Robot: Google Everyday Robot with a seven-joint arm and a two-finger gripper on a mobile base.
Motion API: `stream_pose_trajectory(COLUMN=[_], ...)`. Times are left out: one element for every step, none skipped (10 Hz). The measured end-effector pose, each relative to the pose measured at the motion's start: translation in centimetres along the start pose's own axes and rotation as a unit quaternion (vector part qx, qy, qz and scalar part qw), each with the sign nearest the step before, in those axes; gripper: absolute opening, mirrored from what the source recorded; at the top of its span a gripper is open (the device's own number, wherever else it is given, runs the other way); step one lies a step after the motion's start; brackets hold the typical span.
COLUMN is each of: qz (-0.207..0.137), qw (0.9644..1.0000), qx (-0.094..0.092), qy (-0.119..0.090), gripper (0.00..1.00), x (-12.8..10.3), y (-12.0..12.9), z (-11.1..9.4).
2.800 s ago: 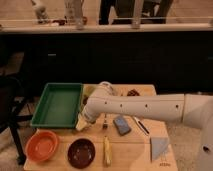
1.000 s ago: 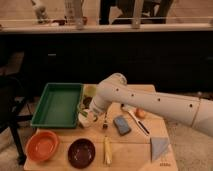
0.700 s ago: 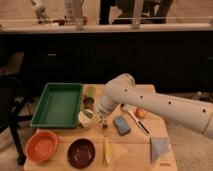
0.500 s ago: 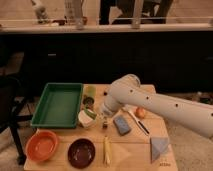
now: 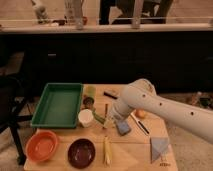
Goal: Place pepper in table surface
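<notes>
My gripper (image 5: pixel 107 120) hangs over the light tan plank table (image 5: pixel 135 152), just right of a white cup (image 5: pixel 86 118). My white arm (image 5: pixel 150 102) comes in from the right and bends down to it. A small green shape, which seems to be the pepper (image 5: pixel 98 118), sits between the cup and the gripper; I cannot tell its height relative to the table. The gripper seems to hold it.
A green tray (image 5: pixel 57 105) lies at the left, with an olive cylinder (image 5: pixel 90 92) beside it. An orange bowl (image 5: pixel 41 146), a dark bowl (image 5: pixel 81 152) and a yellow stick (image 5: pixel 106 150) are in front. A blue-grey sponge (image 5: pixel 122 126), a black pen (image 5: pixel 141 125) and a folded cloth (image 5: pixel 159 149) lie to the right.
The arm's elbow has swung to the right. The gripper has moved a little right, from the tray's edge by the cup toward the table's middle.
</notes>
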Motion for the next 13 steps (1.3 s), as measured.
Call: stream_pose_trajectory(qz=[0.013, 0.025, 0.026, 0.023, 0.025, 0.025, 0.025, 0.024, 0.024, 0.027, 0.035, 0.043, 0.048], qw=[0.9999, 0.9997, 0.9997, 0.9997, 0.9997, 0.9997, 0.9997, 0.9997, 0.9997, 0.9996, 0.9993, 0.9989, 0.9986], qx=[0.000, 0.001, 0.001, 0.000, 0.000, 0.000, 0.000, 0.000, 0.000, -0.002, -0.006, -0.010, -0.012], qy=[0.001, 0.000, -0.001, 0.000, -0.001, -0.001, -0.001, 0.000, 0.001, 0.003, 0.009, 0.014, 0.018], gripper=[0.00, 0.00, 0.00, 0.00, 0.00, 0.00, 0.00, 0.00, 0.00, 0.00, 0.00, 0.00, 0.00], x=[1.5, 2.7, 2.9, 2.6, 2.8, 2.8, 2.8, 2.7, 2.8, 3.0, 3.9, 4.9, 5.7], y=[0.0, -0.1, -0.1, 0.0, 0.0, 0.0, 0.0, 0.0, 0.0, 0.0, 0.0, 0.1, 0.3], z=[-0.1, -0.3, -0.3, -0.2, -0.2, -0.2, -0.2, -0.2, -0.1, 0.0, 0.5, 1.2, 1.6])
